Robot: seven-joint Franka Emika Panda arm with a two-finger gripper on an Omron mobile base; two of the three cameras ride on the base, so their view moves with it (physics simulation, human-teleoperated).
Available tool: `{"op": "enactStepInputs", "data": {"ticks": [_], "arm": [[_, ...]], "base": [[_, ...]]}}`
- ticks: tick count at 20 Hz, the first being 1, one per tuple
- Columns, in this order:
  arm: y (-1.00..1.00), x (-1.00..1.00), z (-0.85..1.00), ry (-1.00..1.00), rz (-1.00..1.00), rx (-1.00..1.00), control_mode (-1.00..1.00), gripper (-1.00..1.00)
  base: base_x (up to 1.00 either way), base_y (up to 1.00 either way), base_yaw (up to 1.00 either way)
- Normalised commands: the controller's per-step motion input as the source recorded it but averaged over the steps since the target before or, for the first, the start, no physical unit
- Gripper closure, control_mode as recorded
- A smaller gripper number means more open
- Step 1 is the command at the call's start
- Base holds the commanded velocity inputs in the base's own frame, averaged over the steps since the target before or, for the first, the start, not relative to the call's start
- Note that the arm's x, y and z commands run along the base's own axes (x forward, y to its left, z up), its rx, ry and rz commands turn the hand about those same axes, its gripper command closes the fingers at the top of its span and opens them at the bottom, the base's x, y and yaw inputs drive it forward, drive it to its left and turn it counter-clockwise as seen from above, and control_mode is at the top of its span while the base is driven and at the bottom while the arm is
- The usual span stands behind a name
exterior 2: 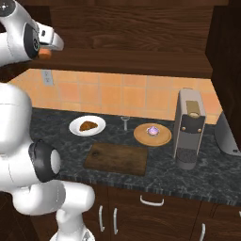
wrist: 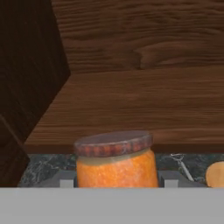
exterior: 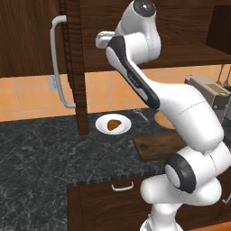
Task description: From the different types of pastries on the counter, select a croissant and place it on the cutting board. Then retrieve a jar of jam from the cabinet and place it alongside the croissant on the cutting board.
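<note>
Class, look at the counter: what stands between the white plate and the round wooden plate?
In the right base view, a small metal utensil lies between the white plate and the round wooden plate.

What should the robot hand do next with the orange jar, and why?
Probably carry the jar of jam down toward the cutting board. In the hand view the jar sits between the gripper's fingertips, up by the cabinet shelf, so it looks grasped. The board lies bare. The croissant is on the white plate, so that step looks undone.

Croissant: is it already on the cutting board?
No, the croissant sits on the round white plate, left of the bare cutting board.
</note>
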Motion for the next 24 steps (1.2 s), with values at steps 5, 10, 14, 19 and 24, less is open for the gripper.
{"op": "enactStepInputs", "data": {"ticks": [5,10,14,19,24], "arm": [[-0.66,-1.0,0.0,-0.03,0.29,0.0,-1.0,1.0],[-0.59,-1.0,0.0,0.0,0.32,0.0,-1.0,1.0],[-0.31,-0.97,0.0,0.0,0.25,0.0,-1.0,1.0],[-0.28,-0.99,-0.06,0.0,0.27,0.0,-1.0,1.0],[-0.18,-0.99,-0.22,0.0,0.22,0.0,-1.0,1.0]], "base": [[0.0,0.0,0.0],[0.0,0.0,0.0],[0.0,0.0,0.0],[0.0,0.0,0.0],[0.0,0.0,0.0]]}}
